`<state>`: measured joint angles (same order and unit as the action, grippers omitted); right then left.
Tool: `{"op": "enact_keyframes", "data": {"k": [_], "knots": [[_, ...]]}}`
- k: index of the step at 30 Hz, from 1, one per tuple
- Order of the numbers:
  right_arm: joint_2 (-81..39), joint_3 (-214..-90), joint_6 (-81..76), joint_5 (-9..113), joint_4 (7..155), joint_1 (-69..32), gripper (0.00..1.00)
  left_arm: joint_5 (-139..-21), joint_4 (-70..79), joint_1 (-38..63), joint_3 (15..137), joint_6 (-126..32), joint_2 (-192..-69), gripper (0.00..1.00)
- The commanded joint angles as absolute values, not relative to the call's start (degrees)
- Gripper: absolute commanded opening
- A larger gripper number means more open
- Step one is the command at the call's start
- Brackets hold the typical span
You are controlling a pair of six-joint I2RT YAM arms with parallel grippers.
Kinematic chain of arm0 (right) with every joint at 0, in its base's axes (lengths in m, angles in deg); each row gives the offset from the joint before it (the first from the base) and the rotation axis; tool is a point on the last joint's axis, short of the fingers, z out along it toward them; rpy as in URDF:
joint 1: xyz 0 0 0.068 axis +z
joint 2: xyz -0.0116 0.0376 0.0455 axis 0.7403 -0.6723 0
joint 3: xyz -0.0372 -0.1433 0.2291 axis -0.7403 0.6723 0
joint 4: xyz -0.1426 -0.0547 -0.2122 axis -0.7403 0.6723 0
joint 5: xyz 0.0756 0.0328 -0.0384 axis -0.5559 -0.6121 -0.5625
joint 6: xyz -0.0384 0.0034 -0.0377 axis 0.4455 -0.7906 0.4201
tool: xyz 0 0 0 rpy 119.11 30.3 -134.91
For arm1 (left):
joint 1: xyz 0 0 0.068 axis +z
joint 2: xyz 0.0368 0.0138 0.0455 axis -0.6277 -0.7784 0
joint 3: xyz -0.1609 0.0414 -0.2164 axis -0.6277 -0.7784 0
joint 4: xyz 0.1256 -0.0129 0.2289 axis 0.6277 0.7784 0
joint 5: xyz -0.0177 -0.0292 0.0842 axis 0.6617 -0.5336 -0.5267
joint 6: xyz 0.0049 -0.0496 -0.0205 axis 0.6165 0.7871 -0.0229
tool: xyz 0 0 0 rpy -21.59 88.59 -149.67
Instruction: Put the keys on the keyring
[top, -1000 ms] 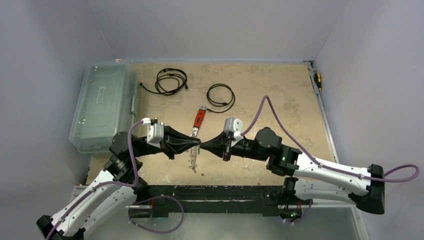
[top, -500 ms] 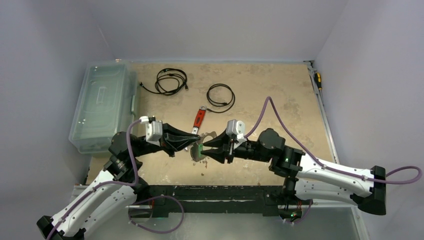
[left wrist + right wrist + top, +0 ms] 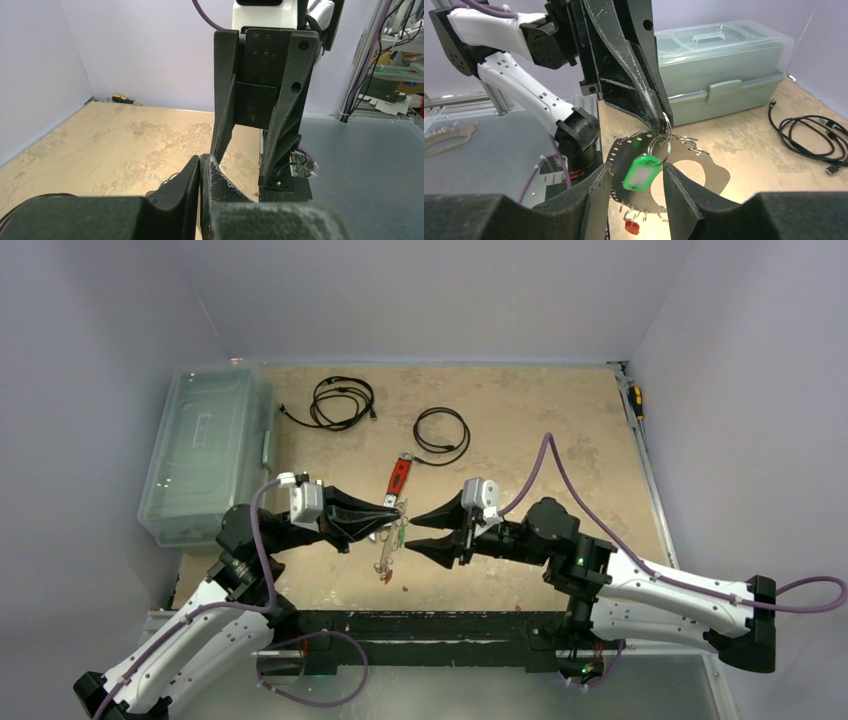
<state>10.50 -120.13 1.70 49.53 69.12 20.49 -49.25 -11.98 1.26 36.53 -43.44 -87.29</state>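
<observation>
Left gripper (image 3: 659, 116) is clamping the keyring (image 3: 716, 172) by its top edge, hanging it free for access; green key (image 3: 642, 172) dangling there, seemingly threaded on. Right gripper (image 3: 412, 531) is hovering opposite, jaws parted, holding nothing.

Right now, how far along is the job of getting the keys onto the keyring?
Not done yet, but the red key hangs at the lower edge of the keyring. In hand: the left tool is shut on the top of the keyring, where the green key dangles. The right tool stands open around that key, not gripping. Left: I cannot tell whether the green key is fully threaded on.
</observation>
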Motion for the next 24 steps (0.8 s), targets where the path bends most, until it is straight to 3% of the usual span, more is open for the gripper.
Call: {"op": "enact_keyframes", "data": {"k": [1,7,18,24], "knots": [[13.3,-120.0,1.7,52.2,67.4,20.7,0.47,-49.3,-15.2,1.5,37.1,-44.0,-86.9,0.0],[14.7,-119.4,1.0,53.8,65.5,20.6,0.49,-48.9,-15.7,1.6,37.1,-43.7,-87.1,0.0],[10.2,-119.4,0.6,53.2,61.3,20.6,0.31,-48.8,-16.1,1.6,36.9,-43.5,-86.8,0.0],[9.5,-119.2,0.6,53.0,60.1,20.6,0.27,-48.7,-16.1,1.6,36.9,-43.5,-86.7,0.0]]}}
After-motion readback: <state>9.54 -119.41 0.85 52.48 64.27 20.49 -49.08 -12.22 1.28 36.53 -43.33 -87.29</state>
